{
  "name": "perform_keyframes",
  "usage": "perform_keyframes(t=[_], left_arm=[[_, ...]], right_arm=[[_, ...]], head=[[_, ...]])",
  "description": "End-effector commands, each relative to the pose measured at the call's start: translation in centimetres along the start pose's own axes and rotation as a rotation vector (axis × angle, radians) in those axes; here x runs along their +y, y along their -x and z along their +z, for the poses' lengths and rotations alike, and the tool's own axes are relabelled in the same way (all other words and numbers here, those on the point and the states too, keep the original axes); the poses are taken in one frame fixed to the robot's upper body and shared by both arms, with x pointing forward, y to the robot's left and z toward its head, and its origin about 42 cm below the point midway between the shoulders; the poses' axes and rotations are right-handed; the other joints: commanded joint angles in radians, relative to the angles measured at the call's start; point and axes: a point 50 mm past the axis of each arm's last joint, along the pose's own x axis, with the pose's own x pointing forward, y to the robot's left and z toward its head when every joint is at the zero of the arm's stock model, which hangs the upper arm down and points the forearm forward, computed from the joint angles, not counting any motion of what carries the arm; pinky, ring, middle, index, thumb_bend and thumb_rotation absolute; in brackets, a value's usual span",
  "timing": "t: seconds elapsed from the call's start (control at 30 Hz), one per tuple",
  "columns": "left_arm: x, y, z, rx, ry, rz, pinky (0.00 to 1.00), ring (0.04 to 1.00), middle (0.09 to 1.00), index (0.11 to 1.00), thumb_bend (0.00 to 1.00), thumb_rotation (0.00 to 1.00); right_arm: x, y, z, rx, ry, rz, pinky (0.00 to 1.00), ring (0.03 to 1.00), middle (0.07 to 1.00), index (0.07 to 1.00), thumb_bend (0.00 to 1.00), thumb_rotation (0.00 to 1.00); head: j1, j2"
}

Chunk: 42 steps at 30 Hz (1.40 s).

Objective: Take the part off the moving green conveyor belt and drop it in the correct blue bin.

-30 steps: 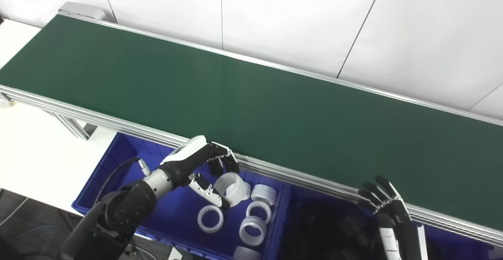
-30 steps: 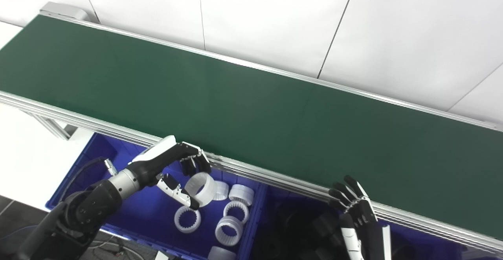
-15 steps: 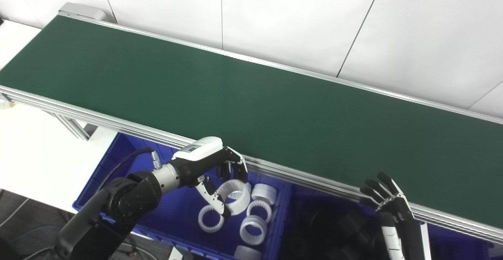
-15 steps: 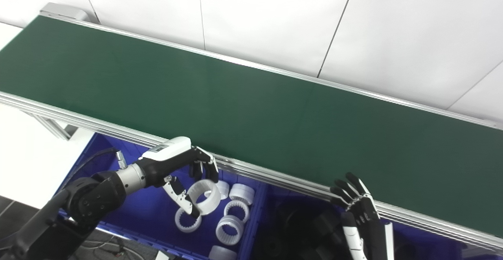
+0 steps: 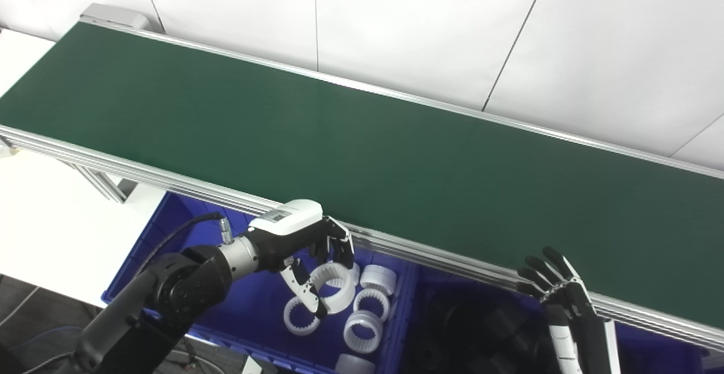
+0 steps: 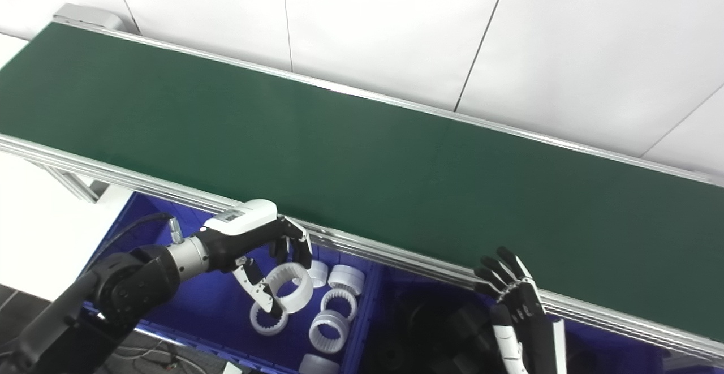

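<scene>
The conveyor belt (image 5: 362, 153) looks like matt dark green rubbery sheet, smooth all over, running in a brushed silvery metal frame (image 5: 169, 179) with ribbed rails. The ring part (image 5: 334, 279) is white plastic, kinda satin, with a toothed inner face, and the blue bin (image 5: 169, 232) is glossy moulded plastic. The left hand (image 5: 308, 249) is black plastic with a shiny white shell on its back, plus a bare metal wrist collar.

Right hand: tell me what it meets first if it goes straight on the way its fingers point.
Probably the conveyor's near rail: the open right hand points up toward it, though depth is unclear.
</scene>
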Motion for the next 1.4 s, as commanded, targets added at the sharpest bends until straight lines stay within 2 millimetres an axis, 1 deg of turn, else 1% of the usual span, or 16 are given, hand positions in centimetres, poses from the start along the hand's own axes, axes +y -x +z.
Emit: perform_keyframes(t=[0.0,0.07,0.1,0.13,0.17,0.2,0.23,0.37,0.9,0.93,0.97,1.07,1.17,1.23,1.3,1.37], left_arm=[[1.1,0.2,0.3,-0.024,-0.047,0.02,0.5,0.474,0.493,0.481,0.5,0.0],[1.3,0.2,0.3,-0.021,-0.059,0.017,0.52,0.49,0.509,0.468,0.5,0.0],[1.3,0.2,0.4,-0.02,-0.065,0.017,0.56,0.57,0.532,0.467,0.51,0.0],[1.4,0.3,0.4,-0.014,-0.073,0.011,0.58,0.611,0.543,0.466,0.51,0.0],[1.4,0.3,0.4,-0.01,-0.079,0.006,0.66,0.683,0.643,0.483,0.51,0.02],[1.5,0.3,0.4,-0.005,-0.083,-0.002,0.73,0.73,0.699,0.491,0.52,0.04],[1.5,0.3,0.4,-0.002,-0.085,-0.008,0.74,0.738,0.706,0.492,0.52,0.04],[1.7,0.4,0.5,0.021,-0.083,-0.048,0.87,0.784,0.745,0.497,0.52,0.05],[1.9,0.5,0.4,0.024,-0.066,-0.047,0.87,0.772,0.73,0.498,0.51,0.07],[1.9,0.5,0.4,0.024,-0.064,-0.047,0.87,0.773,0.733,0.601,0.63,0.12],[1.9,0.5,0.4,0.025,-0.06,-0.051,0.87,0.774,0.734,0.637,0.67,0.15],[2.0,0.5,0.5,0.029,-0.044,-0.065,0.9,0.791,0.752,0.694,0.79,0.35],[2.1,0.6,0.5,0.031,-0.025,-0.078,0.91,0.796,0.756,0.701,0.81,0.39],[2.1,0.7,0.5,0.041,-0.006,-0.092,0.94,0.804,0.774,0.766,0.94,0.45],[2.2,0.7,0.6,0.053,0.006,-0.107,0.97,0.817,0.801,0.835,0.99,0.46],[2.2,0.7,0.7,0.057,0.02,-0.116,0.99,0.833,0.833,0.904,1.0,0.48]], right_arm=[[0.0,-0.3,1.0,-0.046,0.0,0.0,0.67,0.743,0.785,0.857,0.67,0.75],[0.0,-0.3,1.0,-0.045,-0.001,-0.002,0.67,0.744,0.784,0.857,0.67,0.75],[0.0,-0.3,1.0,-0.045,-0.002,-0.002,0.67,0.746,0.785,0.858,0.67,0.75],[0.0,-0.3,1.0,-0.043,-0.001,-0.003,0.67,0.746,0.785,0.859,0.67,0.75],[0.0,-0.3,1.1,-0.041,0.0,-0.003,0.67,0.748,0.786,0.859,0.66,0.75],[0.0,-0.3,1.1,-0.04,0.001,-0.004,0.67,0.749,0.787,0.859,0.66,0.75],[0.0,-0.3,1.1,-0.039,0.001,-0.004,0.67,0.75,0.787,0.859,0.66,0.75],[-0.1,-0.3,1.1,-0.04,0.003,-0.004,0.67,0.748,0.787,0.857,0.66,0.75],[-0.1,-0.3,0.9,-0.041,-0.009,-0.004,0.67,0.744,0.783,0.856,0.68,0.74],[-0.1,-0.3,0.9,-0.04,-0.008,-0.003,0.67,0.746,0.784,0.856,0.67,0.74],[-0.1,-0.3,0.9,-0.041,-0.008,-0.002,0.67,0.747,0.785,0.857,0.67,0.74],[-0.1,-0.3,0.8,-0.042,0.0,-0.002,0.67,0.746,0.785,0.858,0.66,0.74],[-0.1,-0.3,0.8,-0.042,0.002,-0.001,0.67,0.746,0.786,0.858,0.66,0.75],[-0.1,-0.2,0.9,-0.041,-0.004,0.001,0.67,0.747,0.786,0.859,0.66,0.74],[-0.2,-0.2,0.9,-0.039,-0.007,0.0,0.67,0.749,0.789,0.861,0.66,0.74],[-0.2,-0.2,0.8,-0.04,-0.014,0.0,0.68,0.748,0.785,0.861,0.66,0.73]], head=[[0.0,0.003],[0.001,0.003],[0.001,0.003],[0.002,0.003],[0.002,0.004],[0.001,0.003],[0.001,0.003],[0.001,0.003],[0.001,-0.004],[0.001,-0.004],[0.001,-0.005],[0.002,-0.005],[0.001,-0.005],[0.0,-0.004],[-0.001,-0.005],[-0.001,-0.006]])
